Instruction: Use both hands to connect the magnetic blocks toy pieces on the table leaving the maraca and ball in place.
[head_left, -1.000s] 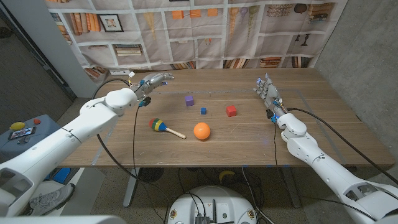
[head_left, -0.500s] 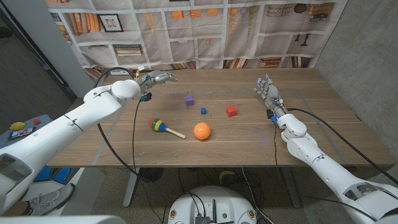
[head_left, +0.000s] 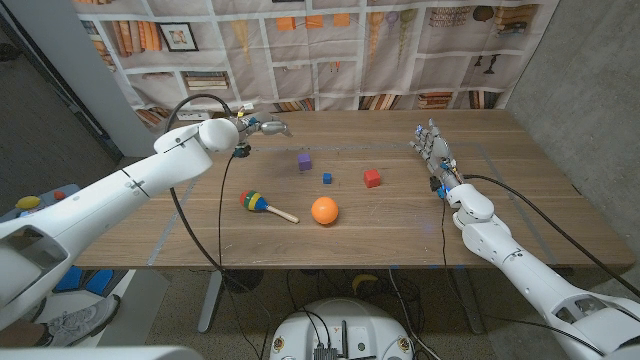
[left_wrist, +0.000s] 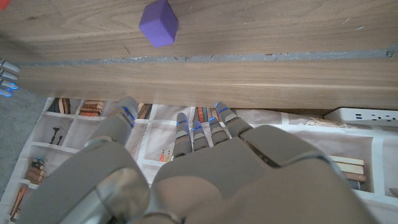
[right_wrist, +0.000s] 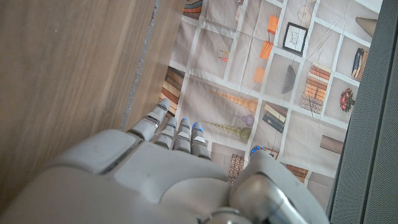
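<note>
Wooden table (head_left: 400, 225); purple block (head_left: 304, 160) apart from left hand (head_left: 262, 126), right hand (head_left: 432, 150); both seemingly empty, fingers spread.

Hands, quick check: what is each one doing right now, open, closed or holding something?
Left hand: open, holding nothing, fingers extended.
Right hand: open, holding nothing, fingers extended.

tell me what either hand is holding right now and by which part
Nothing is held. The left hand hangs near the table's far edge with its fingers apart, and the right hand is open too.
</note>
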